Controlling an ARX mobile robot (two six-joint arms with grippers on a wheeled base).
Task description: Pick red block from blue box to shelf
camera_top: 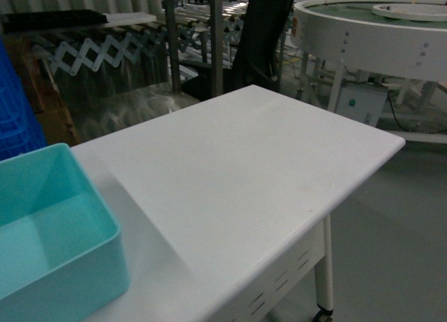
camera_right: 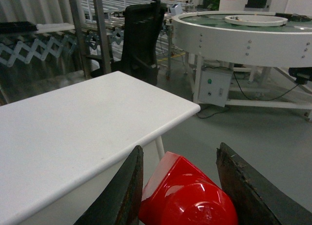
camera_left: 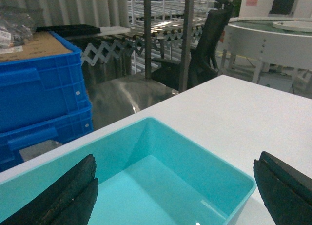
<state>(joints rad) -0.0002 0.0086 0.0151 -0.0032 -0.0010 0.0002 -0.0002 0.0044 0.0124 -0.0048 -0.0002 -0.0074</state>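
Right wrist view: we see the red block point(camera_right: 187, 195) clamped between the two dark fingers point(camera_right: 122, 195) of the right gripper point(camera_right: 185, 186), its glossy rounded stud facing the camera. The block is therefore out of the blue box point(camera_left: 161, 181) and carried in the air, off the near edge of the white table point(camera_right: 73, 132), with grey floor beyond. We judge the block to be light, rigid and hard, so it will not deform under the fingers; its shiny surface suggests it is slippery, so the sensible hold is on two opposite flat sides, as appears to be the case here, rather than on the stud.

Left wrist view: the left gripper point(camera_left: 178, 188) stands with its jaws wide apart, holding nothing, poised above the box, whose visible interior shows no block. Darker blue crates point(camera_left: 41, 88) stand behind it.

Head view: only a corner of the box point(camera_top: 63, 217) on the table point(camera_top: 244, 175) appears; neither gripper is visible. The steel posts of the shelf point(camera_top: 216, 35) rise behind the table, beside a black chair point(camera_top: 262, 35) and a round white conveyor table point(camera_top: 377, 35). The block is not yet on the shelf.
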